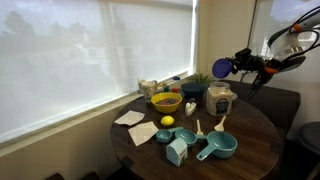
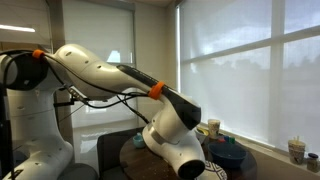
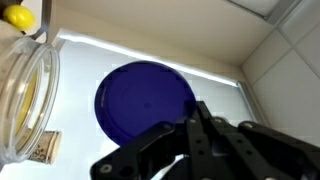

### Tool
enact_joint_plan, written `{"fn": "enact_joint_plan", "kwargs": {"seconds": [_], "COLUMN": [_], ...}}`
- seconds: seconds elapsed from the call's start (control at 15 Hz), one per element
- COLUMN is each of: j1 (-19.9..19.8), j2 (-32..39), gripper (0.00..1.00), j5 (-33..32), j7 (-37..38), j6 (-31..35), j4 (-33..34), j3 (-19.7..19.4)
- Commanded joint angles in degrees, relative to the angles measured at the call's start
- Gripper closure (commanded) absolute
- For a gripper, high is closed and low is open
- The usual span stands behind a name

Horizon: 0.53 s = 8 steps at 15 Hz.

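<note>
My gripper hangs above the right side of the round table, well below the top of the window blind, and is shut on the edge of a round blue lid. In the wrist view the blue lid fills the middle and my gripper pinches its right rim. Directly below on the table stands a clear glass jar without a lid; the glass jar also shows at the left edge of the wrist view. In an exterior view the arm hides the gripper.
On the dark round table are a yellow bowl, a lemon, blue measuring cups, a pale blue container, paper napkins and a small potted plant. A blinded window runs behind.
</note>
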Motion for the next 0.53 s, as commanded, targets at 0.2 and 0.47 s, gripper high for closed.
{"fn": "enact_joint_plan", "kwargs": {"seconds": [0.2,0.47], "j1": [2.9,5.3], "j2": [-8.3,-12.0], "gripper": [0.99,0.99], "j5": [-13.3,-21.4], "j7": [16.1,25.1], "j6": [10.5,14.5], "j4": [5.1,7.3], "j3": [5.5,9.6]}}
